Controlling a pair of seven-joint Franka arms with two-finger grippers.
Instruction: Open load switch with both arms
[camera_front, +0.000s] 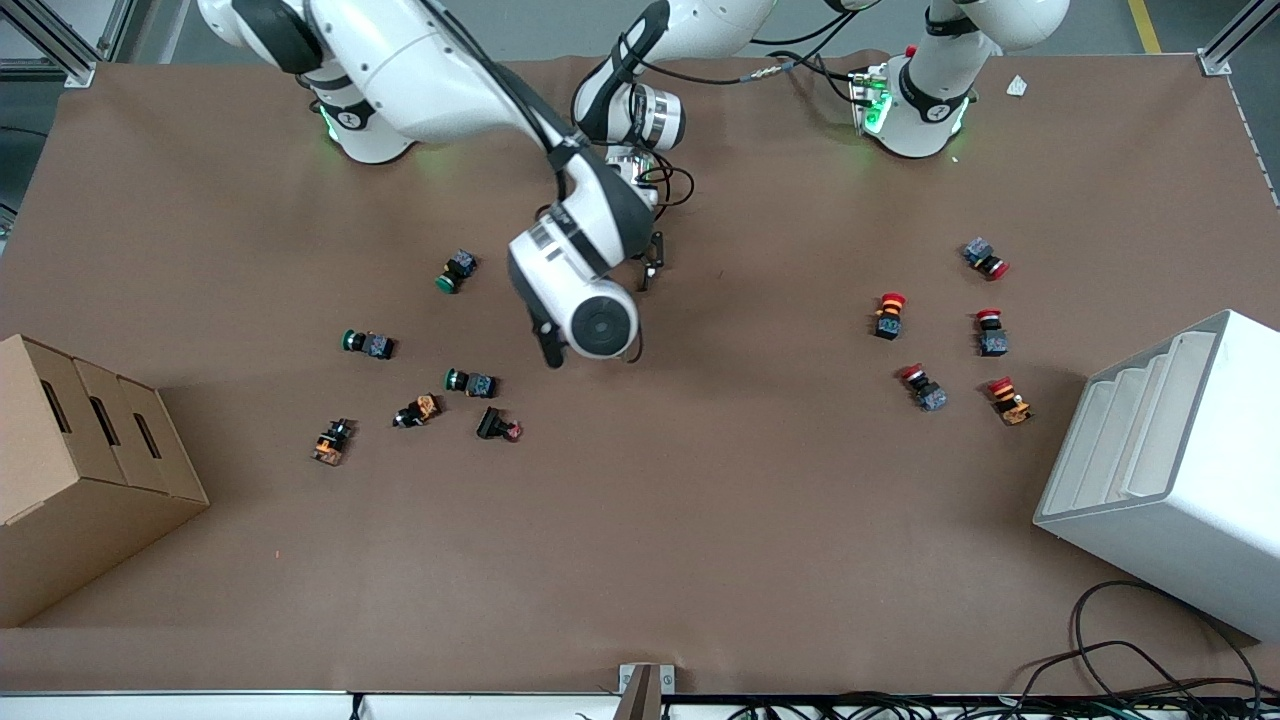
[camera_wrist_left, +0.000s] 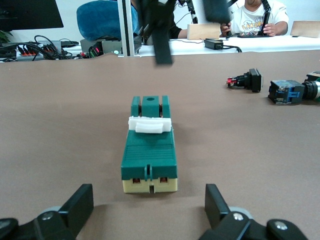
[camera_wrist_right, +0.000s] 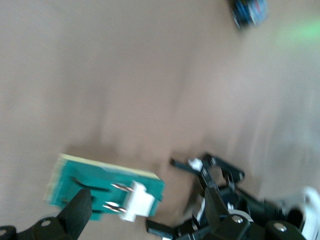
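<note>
The load switch (camera_wrist_left: 149, 150) is a dark green block on a cream base with a white toggle piece (camera_wrist_left: 150, 124) across its top, lying flat on the brown table. My left gripper (camera_wrist_left: 149, 206) is open and low over the table just short of the switch's cream end, not touching it. My right gripper (camera_wrist_right: 148, 210) is open above the switch (camera_wrist_right: 100, 187), one finger (camera_wrist_right: 79, 210) over its green body. In the front view the right arm's hand (camera_front: 590, 352) hides the switch, with the left gripper (camera_front: 650, 270) right beside it.
Green-capped and orange push buttons (camera_front: 470, 383) lie toward the right arm's end, red-capped ones (camera_front: 990, 332) toward the left arm's end. A cardboard box (camera_front: 90, 470) and a white bin (camera_front: 1170, 470) stand at the two ends. Cables (camera_front: 1130, 660) trail at the near edge.
</note>
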